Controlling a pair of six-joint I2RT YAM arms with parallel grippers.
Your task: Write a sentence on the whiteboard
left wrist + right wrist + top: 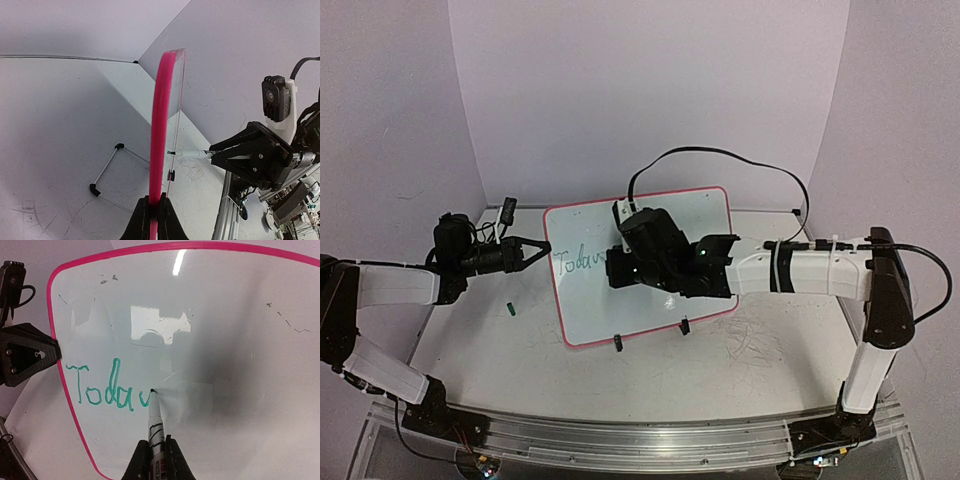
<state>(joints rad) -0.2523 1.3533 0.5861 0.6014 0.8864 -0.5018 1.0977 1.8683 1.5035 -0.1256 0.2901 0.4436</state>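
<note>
The whiteboard (695, 215) stands tilted at mid table on two black clip feet, with a pink-red frame. My left gripper (542, 246) is shut on the board's left edge; in the left wrist view the pink edge (161, 125) runs up from between my left gripper (154, 210). My right gripper (156, 452) is shut on a white marker pen (156, 422), its tip touching the board. Green writing (107, 387) reads "Toda" plus the first stroke of another letter. It also shows in the top view (580, 259). My right gripper (620, 270) hovers before the board's middle.
A small green pen cap (508, 309) lies on the table left of the board. A black-ended rod stand (106, 170) lies behind the board. Faint old marks (285, 320) remain on the board's upper right. Purple walls enclose the table.
</note>
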